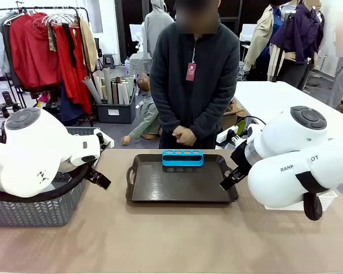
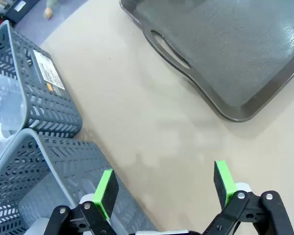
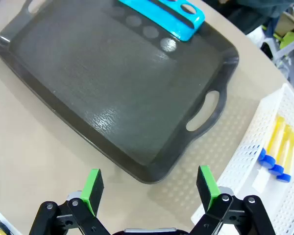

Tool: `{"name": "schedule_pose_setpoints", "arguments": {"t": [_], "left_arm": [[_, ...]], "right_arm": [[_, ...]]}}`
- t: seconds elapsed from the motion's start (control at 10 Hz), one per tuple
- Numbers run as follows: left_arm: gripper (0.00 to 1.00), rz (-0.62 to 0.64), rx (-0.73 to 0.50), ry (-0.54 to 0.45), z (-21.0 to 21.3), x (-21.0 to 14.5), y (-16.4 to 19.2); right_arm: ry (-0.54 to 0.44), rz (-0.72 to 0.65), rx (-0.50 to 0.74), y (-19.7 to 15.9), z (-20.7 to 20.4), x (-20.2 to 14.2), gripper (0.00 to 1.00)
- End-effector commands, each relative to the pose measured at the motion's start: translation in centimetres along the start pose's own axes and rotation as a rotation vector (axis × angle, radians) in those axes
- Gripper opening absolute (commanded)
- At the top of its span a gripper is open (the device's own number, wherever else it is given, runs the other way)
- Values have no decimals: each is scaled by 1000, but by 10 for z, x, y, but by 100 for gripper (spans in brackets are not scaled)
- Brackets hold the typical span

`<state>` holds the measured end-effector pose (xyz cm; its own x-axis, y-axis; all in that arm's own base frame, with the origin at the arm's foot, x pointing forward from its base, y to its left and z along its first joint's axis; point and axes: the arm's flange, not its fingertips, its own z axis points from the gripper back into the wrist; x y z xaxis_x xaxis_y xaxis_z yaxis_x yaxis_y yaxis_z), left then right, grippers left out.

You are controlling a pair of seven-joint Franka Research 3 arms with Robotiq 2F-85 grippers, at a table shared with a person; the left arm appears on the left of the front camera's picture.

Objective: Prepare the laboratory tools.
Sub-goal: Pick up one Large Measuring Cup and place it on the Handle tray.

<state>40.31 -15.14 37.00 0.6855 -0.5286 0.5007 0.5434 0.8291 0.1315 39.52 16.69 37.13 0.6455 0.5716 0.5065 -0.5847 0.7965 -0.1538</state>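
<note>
Tabletop [image 1: 160,240] is a plain tan sheet, and you have a dark tray [image 1: 177,185] lying flat at its middle, toward the far edge where a person [image 1: 194,74] stands with hands [image 1: 184,136] clasped. On the tray, along its far rim, stands the blue four-hole rack [image 1: 183,157], and you can see that its holes are open.

At the table's left edge sit two grey mesh baskets [image 2: 54,112]. In your left wrist view the farther one holds a clear plastic beaker [image 2: 2,107], seen only in part. Your left gripper [image 2: 164,186] hangs over bare table between the nearer basket and the tray's left handle. Its green pads [image 2: 105,191] are spread wide with nothing between them.

Near the table's right edge, just beside the tray's right handle, lies a white lattice basket [image 3: 245,161]. Yellow blue-capped test tubes [image 3: 279,147] lie flat inside it, side by side. Your right gripper [image 3: 149,188] hovers above the tray's near right corner, its fingers likewise released and holding nothing.

Beyond the table, the room has a rail of red garments [image 1: 40,51] at the far left. A dark bin of rolled material [image 1: 114,97] stands on the floor beside the rail. A white table [image 1: 274,97] stands behind the person to the right.
</note>
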Motion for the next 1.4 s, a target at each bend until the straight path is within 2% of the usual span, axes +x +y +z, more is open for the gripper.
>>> {"name": "schedule_pose_setpoints", "arguments": {"t": [0.0, 1.3], "left_arm": [[100, 0, 0, 0, 0, 0, 0], [100, 0, 0, 0, 0, 0, 0]], "right_arm": [[0, 0, 0, 0, 0, 0, 100], [0, 0, 0, 0, 0, 0, 100]]}}
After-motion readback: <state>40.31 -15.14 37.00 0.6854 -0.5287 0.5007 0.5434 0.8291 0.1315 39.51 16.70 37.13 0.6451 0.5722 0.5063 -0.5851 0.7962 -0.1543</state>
